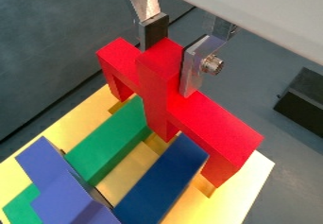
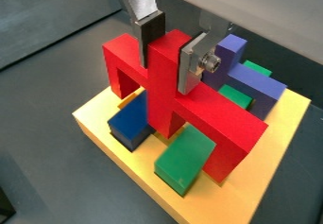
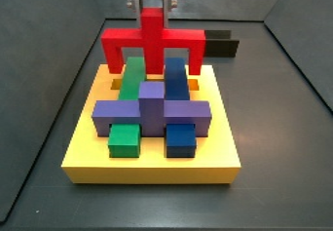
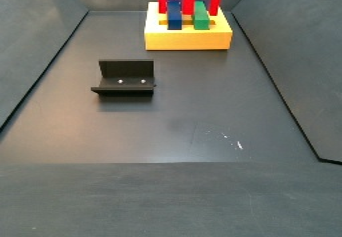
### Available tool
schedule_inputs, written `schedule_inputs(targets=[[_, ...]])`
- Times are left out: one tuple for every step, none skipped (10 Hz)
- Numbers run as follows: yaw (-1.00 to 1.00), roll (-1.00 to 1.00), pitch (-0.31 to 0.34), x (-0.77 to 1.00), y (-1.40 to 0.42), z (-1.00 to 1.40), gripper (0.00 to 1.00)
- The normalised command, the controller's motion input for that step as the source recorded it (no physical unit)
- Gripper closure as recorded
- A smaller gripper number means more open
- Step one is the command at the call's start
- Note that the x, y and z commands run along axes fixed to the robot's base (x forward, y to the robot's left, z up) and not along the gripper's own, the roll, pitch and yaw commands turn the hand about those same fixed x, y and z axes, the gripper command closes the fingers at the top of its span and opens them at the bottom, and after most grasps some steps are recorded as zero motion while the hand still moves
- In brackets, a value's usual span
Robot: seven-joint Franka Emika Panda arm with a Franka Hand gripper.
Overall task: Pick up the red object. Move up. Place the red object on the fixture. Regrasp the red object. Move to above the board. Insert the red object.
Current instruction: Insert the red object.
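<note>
The gripper point(image 2: 169, 46) fingers pinch the red object point(image 2: 171, 86) by its upright stub, over the board's point(image 3: 156, 157) far end. It looks rigid, light and smooth; that central grip suits it.

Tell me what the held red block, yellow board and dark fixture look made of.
Red cross-shaped block, clamped in the gripper above the board: smooth, glossy plastic, probably. Thick yellow board: matte, uniform, plastic or painted wood. Dark L-shaped fixture: likely metal, two visible screws.
</note>
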Motion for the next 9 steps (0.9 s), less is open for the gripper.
schedule_inputs(targets=[[0.06, 0.03, 0.000, 0.00, 0.00, 0.00, 1.00], [0.10, 0.02, 0.000, 0.00, -0.03, 0.00, 1.00], [0.11, 0.00, 0.000, 0.07, -0.09, -0.06, 1.00], [0.05, 0.00, 0.000, 0.22, -0.11, -0.11, 1.00], [0.01, 0.00, 0.000, 0.20, -0.03, -0.05, 1.00], [0.00, 0.00, 0.000, 0.08, 0.00, -0.01, 1.00], [0.00, 0.02, 0.000, 0.00, 0.00, -0.09, 1.00], [0.00, 0.08, 0.000, -0.11, 0.00, -0.17, 1.00], [0.00, 0.06, 0.000, -0.24, 0.01, -0.14, 1.00]])
